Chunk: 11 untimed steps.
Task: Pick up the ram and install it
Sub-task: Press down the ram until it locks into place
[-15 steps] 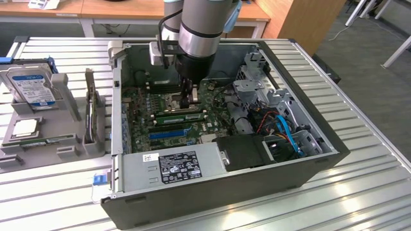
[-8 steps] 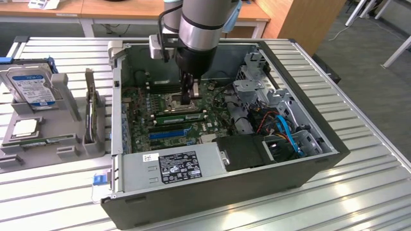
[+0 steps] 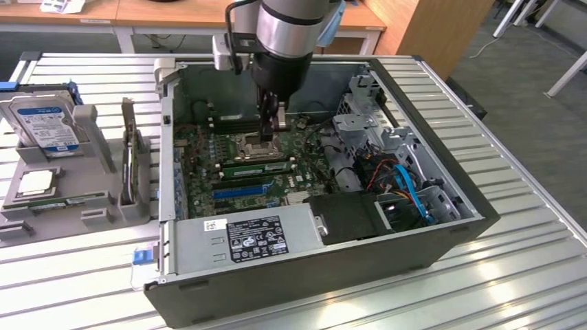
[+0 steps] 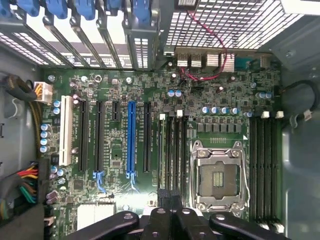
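1. Ribbed metal table (image 3: 513, 227) slats carry an open computer case (image 3: 321, 275) in the exterior view, with wooden desks (image 3: 174, 12) behind and grey floor on the exterior view's right.
2. Inside the case lies a green motherboard (image 3: 206, 148) with a CPU socket (image 3: 255, 143) near its middle and a blue slot (image 3: 240, 191) below it. A power supply (image 3: 247, 237) with a black label sits at the near edge, and blue cables (image 3: 406, 185) run on the exterior view's right.
3. The arm (image 3: 286, 27) reaches down into the case, and the gripper (image 3: 272, 134) hangs just over the board beside the CPU socket, jaws together.
4. A green stick that looks like the ram (image 3: 255, 166) lies seated in a slot just below the socket; whether the gripper touches it cannot be told.
5. On the exterior view's left, a grey holder (image 3: 82, 206) carries a hard drive (image 3: 46, 127) standing upright, a processor chip (image 3: 35, 182) and another green stick (image 3: 69, 202) lying flat.
6. In the wrist view, the motherboard (image 4: 220, 100) lies spread below the camera, with a long blue slot (image 4: 131, 137) among black ones, the CPU socket (image 4: 219, 175) with its metal frame, and black memory slots (image 4: 265, 165) beside it.
7. The gripper (image 4: 172, 220) has black fingers (image 4: 159, 217) drawn together over the narrow slots next to the socket. A thin green stick (image 4: 163, 150) stands edge-on in one of those slots.
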{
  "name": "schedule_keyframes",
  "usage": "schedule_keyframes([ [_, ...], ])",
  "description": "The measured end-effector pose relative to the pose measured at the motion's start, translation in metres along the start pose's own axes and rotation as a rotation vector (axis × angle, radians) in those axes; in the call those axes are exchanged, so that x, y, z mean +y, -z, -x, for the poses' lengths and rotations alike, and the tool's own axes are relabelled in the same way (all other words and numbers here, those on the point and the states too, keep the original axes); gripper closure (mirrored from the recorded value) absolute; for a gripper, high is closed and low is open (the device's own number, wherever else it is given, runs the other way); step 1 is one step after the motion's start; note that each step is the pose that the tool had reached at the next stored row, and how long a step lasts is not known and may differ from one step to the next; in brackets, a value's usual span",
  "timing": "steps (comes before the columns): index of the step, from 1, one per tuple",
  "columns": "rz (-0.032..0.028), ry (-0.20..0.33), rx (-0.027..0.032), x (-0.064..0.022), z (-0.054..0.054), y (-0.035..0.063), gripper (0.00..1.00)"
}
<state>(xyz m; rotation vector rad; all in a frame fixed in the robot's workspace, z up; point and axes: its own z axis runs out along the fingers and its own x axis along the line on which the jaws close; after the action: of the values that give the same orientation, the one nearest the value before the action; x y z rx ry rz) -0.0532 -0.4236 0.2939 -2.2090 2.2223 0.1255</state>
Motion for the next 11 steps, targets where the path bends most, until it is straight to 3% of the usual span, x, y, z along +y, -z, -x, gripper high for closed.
schedule_keyframes([
  [11, 0.0000, 0.000, 0.0001, 0.0014, 0.002, 0.0254, 0.90],
])
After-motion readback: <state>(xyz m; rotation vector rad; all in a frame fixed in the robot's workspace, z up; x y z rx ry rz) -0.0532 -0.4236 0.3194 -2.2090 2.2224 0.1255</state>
